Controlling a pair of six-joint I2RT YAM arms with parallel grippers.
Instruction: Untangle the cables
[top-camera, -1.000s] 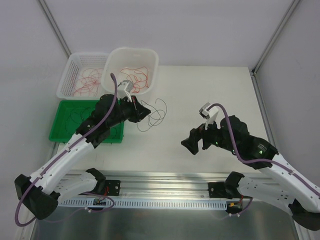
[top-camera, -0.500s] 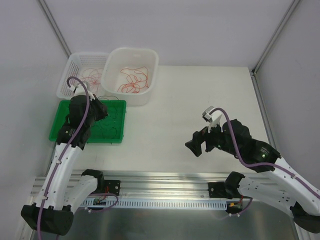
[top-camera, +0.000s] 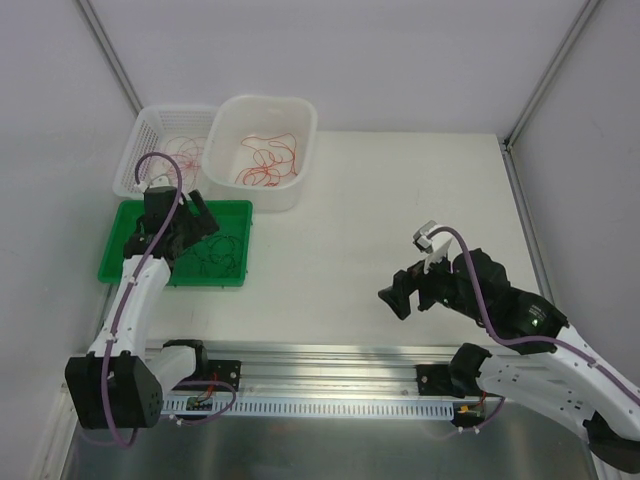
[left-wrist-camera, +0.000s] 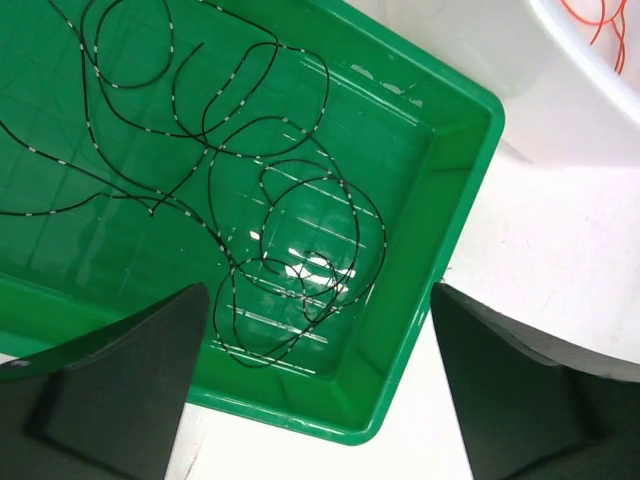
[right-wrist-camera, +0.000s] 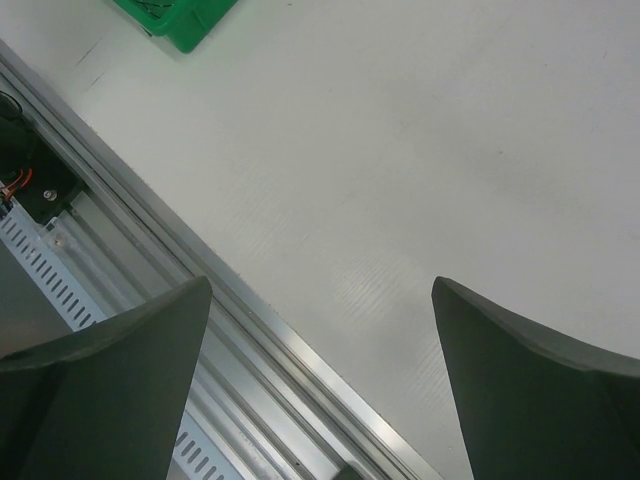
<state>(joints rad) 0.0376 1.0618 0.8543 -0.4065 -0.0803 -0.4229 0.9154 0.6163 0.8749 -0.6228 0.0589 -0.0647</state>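
White bench (top-camera: 400, 200): black cables (left-wrist-camera: 300, 250) lie in the green tray (left-wrist-camera: 470, 170) at nine o'clock, apparently sorted by colour. The left gripper (left-wrist-camera: 318, 288) gapes empty above them; the right gripper (right-wrist-camera: 320, 280) is wide and empty at five.

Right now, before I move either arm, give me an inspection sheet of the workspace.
Surface: white table, bare across the middle and right.
Job's things: black wires in loose overlapping loops in the green tray; orange wires in the white tub; red wires in the basket.
Clutter: nothing seen.
Hands: left hand open and empty, above the green tray; right hand open and empty, above bare table by the front rail.
Cables: purple arm cables loop off both arms.
Surroundings: white walls behind and at the sides.
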